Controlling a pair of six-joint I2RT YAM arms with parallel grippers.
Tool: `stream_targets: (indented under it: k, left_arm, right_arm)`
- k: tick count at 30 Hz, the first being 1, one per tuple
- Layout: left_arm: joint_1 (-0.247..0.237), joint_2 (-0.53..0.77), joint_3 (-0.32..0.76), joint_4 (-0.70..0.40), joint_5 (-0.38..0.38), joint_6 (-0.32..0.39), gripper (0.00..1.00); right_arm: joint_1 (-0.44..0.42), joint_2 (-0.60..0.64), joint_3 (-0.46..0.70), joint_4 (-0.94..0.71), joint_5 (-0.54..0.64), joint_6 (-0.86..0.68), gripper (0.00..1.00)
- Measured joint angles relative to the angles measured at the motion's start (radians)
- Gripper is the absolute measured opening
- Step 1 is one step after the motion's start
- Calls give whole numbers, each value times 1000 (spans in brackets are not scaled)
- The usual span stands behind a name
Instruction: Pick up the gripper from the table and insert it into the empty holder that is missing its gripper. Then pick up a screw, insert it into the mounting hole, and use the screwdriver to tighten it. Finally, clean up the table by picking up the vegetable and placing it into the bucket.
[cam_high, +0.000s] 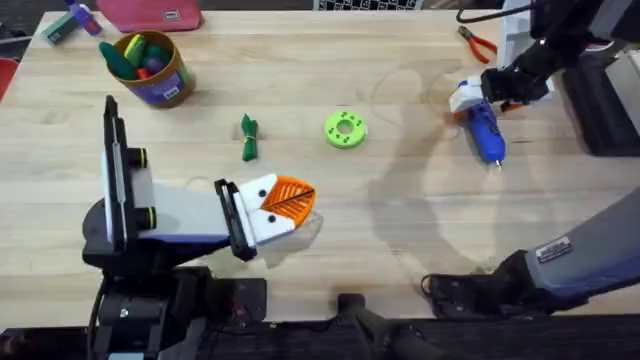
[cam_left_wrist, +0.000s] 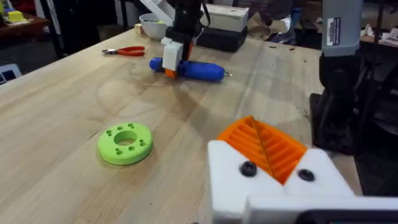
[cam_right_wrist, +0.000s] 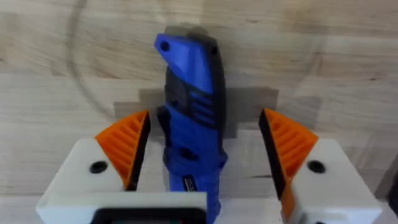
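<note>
Overhead: the right gripper (cam_high: 480, 100) straddles the blue screwdriver (cam_high: 485, 132) at the table's far right; the left gripper (cam_high: 285, 205) rests pressed together near centre. Right wrist: pads (cam_right_wrist: 124, 146) spread, clear of the barrel. Centre, then close squarely.

The screwdriver (cam_right_wrist: 189, 118) lies on the table (cam_high: 400, 220) between the right gripper's (cam_right_wrist: 202, 149) spread fingers, touching neither. Ahead of the left gripper (cam_high: 285, 205) lies the disc (cam_high: 345, 130); the vegetable (cam_high: 249, 138) is to the disc's left. Well beyond the left gripper, at the far-left corner, stands the bucket (cam_high: 152, 68). Pliers (cam_high: 478, 42) lie beyond the right gripper.
</note>
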Motion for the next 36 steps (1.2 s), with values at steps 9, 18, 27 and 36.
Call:
stream_targets:
  k: [9,18,27,36]
  left_arm:
    - [0,0,0,0,0,0,11]
    - [0,0,0,0,0,0,11]
    - [0,0,0,0,0,0,11]
    - [0,0,0,0,0,0,11]
  right_arm:
    - [10,3,1,12,0,-7,928]
    - [13,26,6,9,-14,-13,579]
    - [12,31,6,12,-6,-14,26]
    - [22,27,15,-30,-5,-14,25]
